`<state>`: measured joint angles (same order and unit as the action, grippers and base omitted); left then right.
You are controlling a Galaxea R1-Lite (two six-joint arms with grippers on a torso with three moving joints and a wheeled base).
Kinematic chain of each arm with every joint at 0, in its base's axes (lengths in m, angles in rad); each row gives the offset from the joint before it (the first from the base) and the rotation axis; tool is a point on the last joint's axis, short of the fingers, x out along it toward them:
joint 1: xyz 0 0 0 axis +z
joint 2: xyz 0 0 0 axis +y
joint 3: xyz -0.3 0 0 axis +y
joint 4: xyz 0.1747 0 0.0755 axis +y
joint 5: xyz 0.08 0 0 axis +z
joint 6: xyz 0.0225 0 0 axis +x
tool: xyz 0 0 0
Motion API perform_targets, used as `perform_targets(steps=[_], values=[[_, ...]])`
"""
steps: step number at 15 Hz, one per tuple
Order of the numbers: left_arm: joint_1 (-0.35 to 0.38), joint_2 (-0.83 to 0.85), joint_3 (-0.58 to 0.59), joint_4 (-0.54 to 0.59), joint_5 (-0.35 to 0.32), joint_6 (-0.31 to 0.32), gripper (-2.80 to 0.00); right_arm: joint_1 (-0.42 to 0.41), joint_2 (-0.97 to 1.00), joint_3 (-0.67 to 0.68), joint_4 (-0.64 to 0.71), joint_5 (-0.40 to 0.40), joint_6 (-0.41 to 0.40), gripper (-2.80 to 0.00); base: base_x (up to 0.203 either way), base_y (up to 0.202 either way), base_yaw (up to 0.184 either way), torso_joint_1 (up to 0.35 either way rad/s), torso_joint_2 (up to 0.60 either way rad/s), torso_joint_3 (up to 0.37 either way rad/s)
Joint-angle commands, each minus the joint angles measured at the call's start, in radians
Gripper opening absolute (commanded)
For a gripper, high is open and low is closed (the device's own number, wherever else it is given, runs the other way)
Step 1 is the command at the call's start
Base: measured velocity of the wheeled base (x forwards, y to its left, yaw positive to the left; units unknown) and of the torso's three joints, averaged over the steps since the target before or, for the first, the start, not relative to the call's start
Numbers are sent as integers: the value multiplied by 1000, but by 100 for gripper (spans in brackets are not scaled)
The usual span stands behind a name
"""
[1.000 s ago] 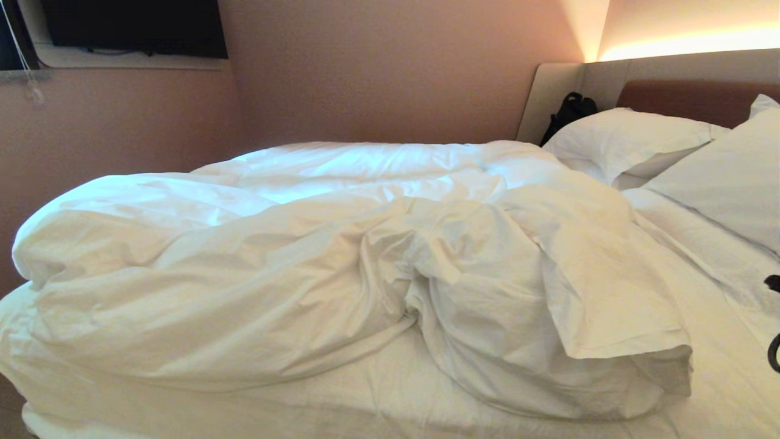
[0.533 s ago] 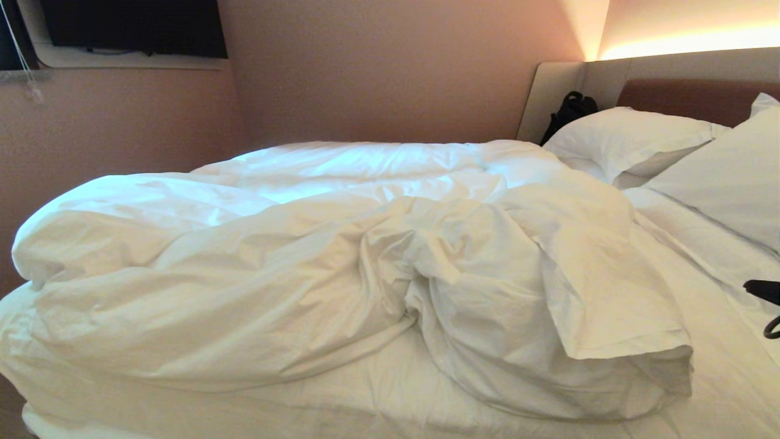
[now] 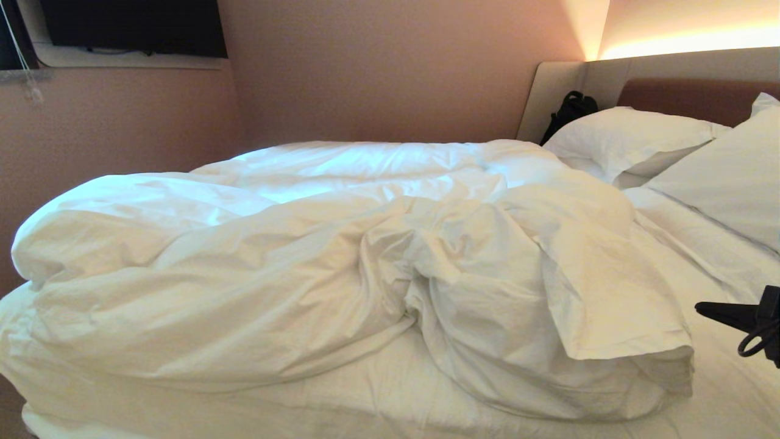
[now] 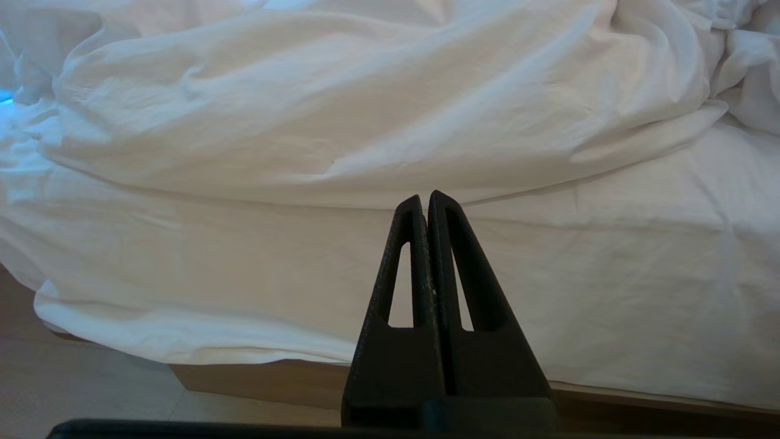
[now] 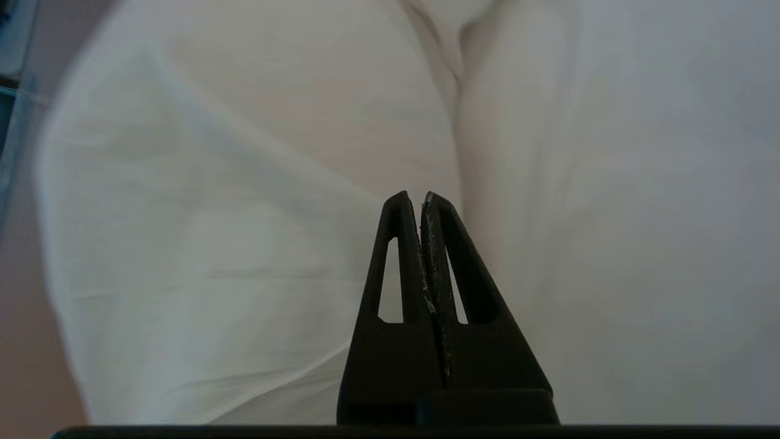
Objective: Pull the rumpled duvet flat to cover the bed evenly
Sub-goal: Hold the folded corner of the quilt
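Reaching in from about 3 o'clock of the head view, the right gripper (image 3: 701, 306) has come further into sight than it was a second ago, when only a sliver of it showed at the edge; its tip now points toward the folded-back corner of the duvet (image 3: 341, 268). Its jaws are clenched on nothing, the two fingers pressed together in the right wrist view, with pale cloth ahead of them (probably the duvet's corner, though that view is too soft to be sure). Nothing on the bed (image 3: 390, 408) has shifted in that time.

The duvet lies bunched across the middle and the 9 o'clock side, its near edge drawn back so a strip of sheet (image 3: 731, 390) shows at 6 o'clock and toward 4 o'clock. Two pillows (image 3: 621, 137) sit at 2 o'clock against the headboard (image 3: 694, 97), with a black bag (image 3: 570, 113) beside it.

The left gripper (image 4: 425, 201) hangs parked low at the bed's near side, jaws clenched and empty, level with the mattress edge.

So the approach is under way and no pulling has begun; the jaws would need to part before taking hold of the corner
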<state>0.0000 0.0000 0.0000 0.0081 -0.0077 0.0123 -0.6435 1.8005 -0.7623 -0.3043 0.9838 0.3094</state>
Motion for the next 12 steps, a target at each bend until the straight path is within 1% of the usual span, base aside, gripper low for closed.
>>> perform_targets(steps=[1,2,4,5,7,8,12], values=[[0,0,0,0,0,0,-280,8,68,1,-1,-27,-88,-280,0,0,0,0,0,0],[0,0,0,0,0,0,-280,8,82,4,0,-34,-110,-280,0,0,0,0,0,0],[0,0,0,0,0,0,-280,11,88,14,-1,-34,-119,-280,0,0,0,0,0,0],[0,0,0,0,0,0,-280,13,86,23,-2,-34,-130,0,0,0,0,0,0,0],[0,0,0,0,0,0,-280,13,83,31,-2,-34,-150,0,0,0,0,0,0,0],[0,0,0,0,0,0,-280,13,79,40,-1,-32,-172,0,0,0,0,0,0,0],[0,0,0,0,0,0,-280,13,38,55,0,-23,-178,0,0,0,0,0,0,0]])
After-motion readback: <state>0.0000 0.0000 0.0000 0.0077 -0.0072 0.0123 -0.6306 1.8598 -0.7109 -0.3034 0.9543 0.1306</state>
